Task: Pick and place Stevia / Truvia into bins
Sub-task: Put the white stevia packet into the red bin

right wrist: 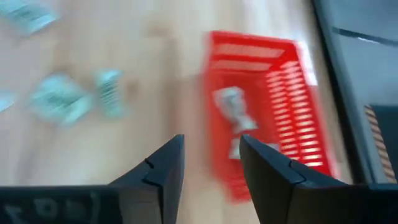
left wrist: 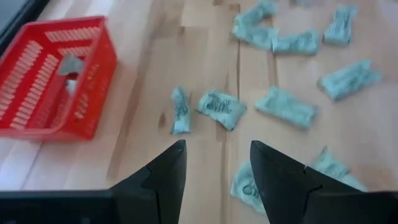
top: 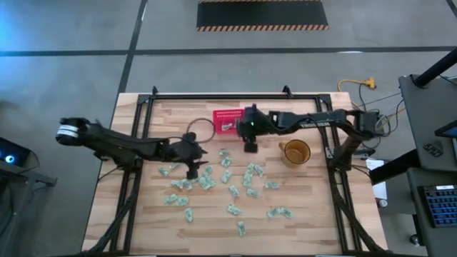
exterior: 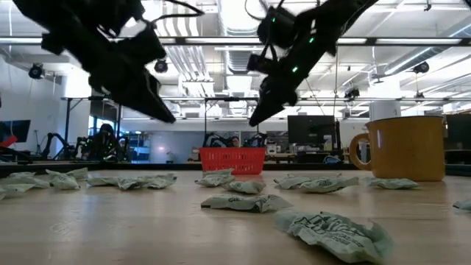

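Observation:
Several pale green sachets (top: 230,182) lie flat and scattered over the middle of the wooden table. The red latticed basket (top: 228,120) stands near the far edge, with at least one sachet (left wrist: 69,65) inside it. My left gripper (left wrist: 217,155) is open and empty, hovering above the sachets (left wrist: 221,109) on the left side of the scatter (top: 193,170). My right gripper (right wrist: 211,146) is open and empty too, raised over the table just on the near right side of the basket (right wrist: 267,106), with sachets (right wrist: 231,109) showing inside it.
A yellow-brown mug (top: 295,152) stands upright to the right of the sachets, close to my right arm. A thin cable loop (top: 200,130) lies to the left of the basket. Bare wood (top: 143,214) shows along the near left part of the table.

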Robot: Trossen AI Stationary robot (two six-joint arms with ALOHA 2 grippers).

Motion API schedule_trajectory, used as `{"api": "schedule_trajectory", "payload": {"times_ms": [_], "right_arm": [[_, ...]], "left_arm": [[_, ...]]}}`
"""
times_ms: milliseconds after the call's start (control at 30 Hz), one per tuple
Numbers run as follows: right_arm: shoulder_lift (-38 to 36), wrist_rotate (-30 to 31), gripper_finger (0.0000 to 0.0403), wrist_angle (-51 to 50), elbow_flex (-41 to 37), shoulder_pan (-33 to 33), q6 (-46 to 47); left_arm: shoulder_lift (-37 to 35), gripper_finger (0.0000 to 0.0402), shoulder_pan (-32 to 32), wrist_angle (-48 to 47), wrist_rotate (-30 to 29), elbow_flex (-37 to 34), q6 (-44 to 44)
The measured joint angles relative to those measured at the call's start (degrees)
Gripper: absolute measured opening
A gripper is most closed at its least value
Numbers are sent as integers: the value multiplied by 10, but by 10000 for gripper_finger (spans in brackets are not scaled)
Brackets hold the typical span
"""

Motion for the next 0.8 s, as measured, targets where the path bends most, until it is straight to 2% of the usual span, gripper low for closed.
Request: {"api": "schedule_trajectory", "payload": {"times_ms": [267,500,600,800], "right_arm": [[-73,3,130,-60,-36,98,5],[-144,9,117,-56,-90,168,39],[-173,9,113,-50,-114,192,57],[-221,9,109,-50,-144,221,71]], "left_arm": [[138,162,2,204,-3,5,98],[226,162,14,202,-51,56,104],[247,162,24,169,-71,78,93],[281,162,41,107,-73,119,67]]}}
